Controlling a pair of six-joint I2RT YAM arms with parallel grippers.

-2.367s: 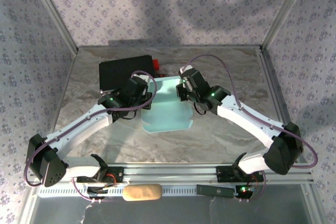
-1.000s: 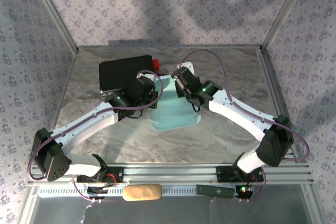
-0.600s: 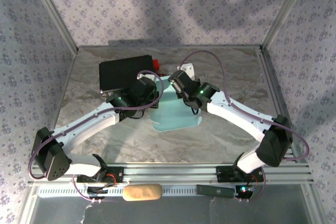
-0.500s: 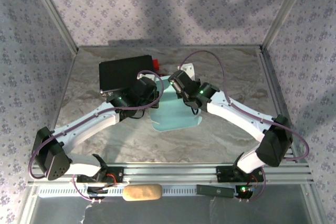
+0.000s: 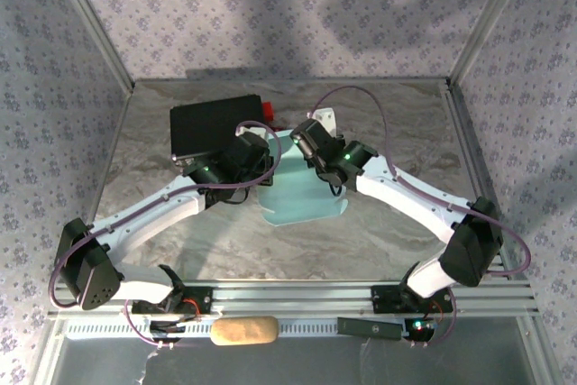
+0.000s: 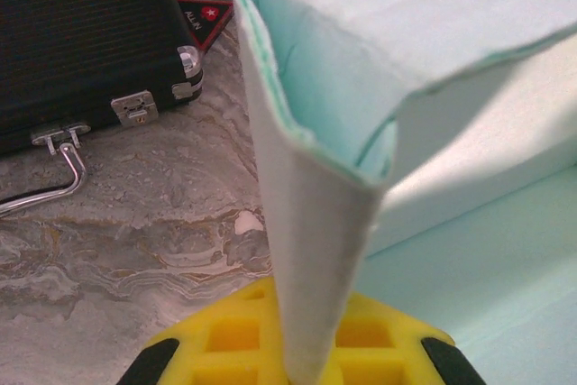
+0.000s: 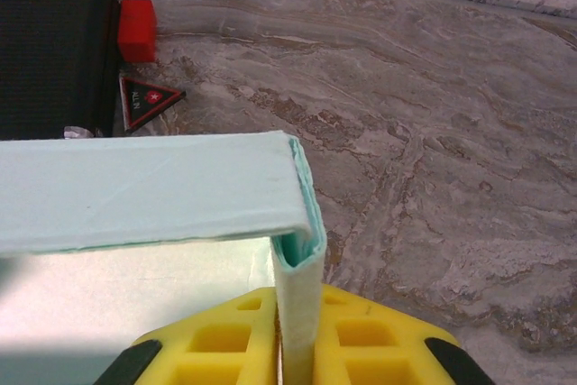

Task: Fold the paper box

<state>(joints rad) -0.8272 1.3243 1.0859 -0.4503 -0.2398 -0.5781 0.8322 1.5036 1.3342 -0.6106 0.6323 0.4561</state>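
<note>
The paper box (image 5: pixel 302 191) is a pale light-blue card sheet lying mid-table, its far end raised between the two arms. My left gripper (image 5: pixel 263 158) is shut on the left folded corner of the paper box (image 6: pixel 315 250), the card pinched between yellow pads (image 6: pixel 230 335). My right gripper (image 5: pixel 302 140) is shut on the right folded corner of the paper box (image 7: pixel 297 286), held between yellow pads (image 7: pixel 361 335). A folded wall of card runs across between both grips. The near part of the sheet lies flat on the table.
A black case (image 5: pixel 212 125) with a red end (image 5: pixel 268 111) lies at the back left, close beside my left gripper; its latches and handle (image 6: pixel 63 146) show in the left wrist view. A tan oblong (image 5: pixel 243 331) lies on the front rail. Marbled table (image 5: pixel 397 123) stretches right.
Both grippers have moved a little to the right, and the sheet has shifted slightly right. Over the last half second almost nothing has moved.
</note>
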